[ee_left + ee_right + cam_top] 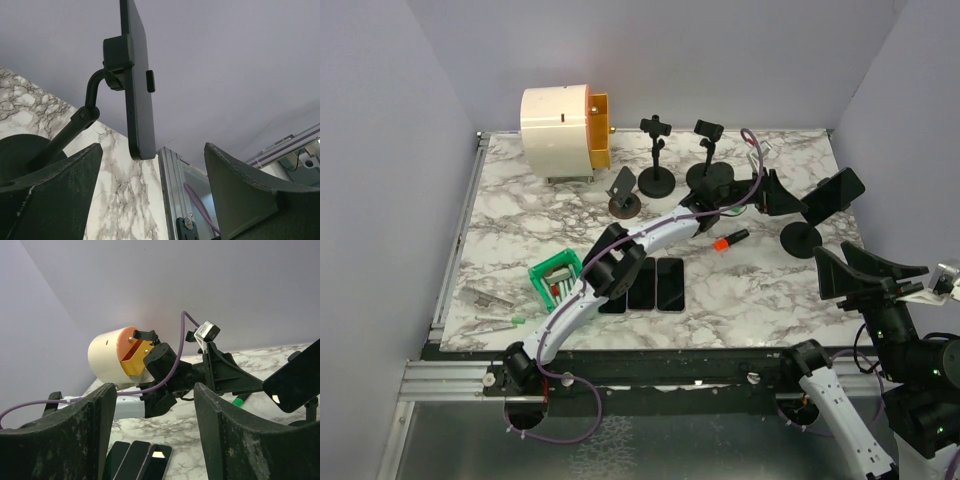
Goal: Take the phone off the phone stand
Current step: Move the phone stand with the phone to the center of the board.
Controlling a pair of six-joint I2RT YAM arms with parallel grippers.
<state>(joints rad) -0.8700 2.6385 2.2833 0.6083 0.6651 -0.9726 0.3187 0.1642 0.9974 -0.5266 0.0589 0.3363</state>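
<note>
Left gripper [152, 150] agape near phone [137, 90] edge

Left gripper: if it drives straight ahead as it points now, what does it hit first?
Most likely the phone clamped in its stand. Its lower end sits ahead between the open fingers of the left gripper, slightly left of centre. Depth is unclear.

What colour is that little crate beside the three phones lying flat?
The crate is bright green, clearest in the top external view.
</note>
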